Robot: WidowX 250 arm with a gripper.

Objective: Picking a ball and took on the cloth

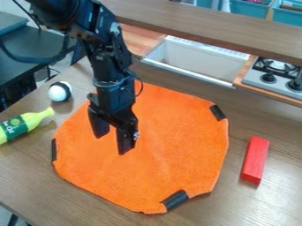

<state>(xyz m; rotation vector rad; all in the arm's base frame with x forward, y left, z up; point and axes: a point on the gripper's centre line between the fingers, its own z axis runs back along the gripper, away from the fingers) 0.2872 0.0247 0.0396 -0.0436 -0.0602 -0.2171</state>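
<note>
1. Step in hand: picking is apparently pending; the ball is lying on the table, off the cloth, near the bottle.
2. Next move: the task is calling for the gripper to go over to the ball and straddle it.
3. Jaws: standing wide apart, holding nothing, hanging over the cloth; whether they are touching it, I am not managing to tell.

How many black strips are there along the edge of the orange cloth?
3: an upper-right strip, a bottom strip and a left strip on the cloth. Another may be hidden behind the arm.
</note>
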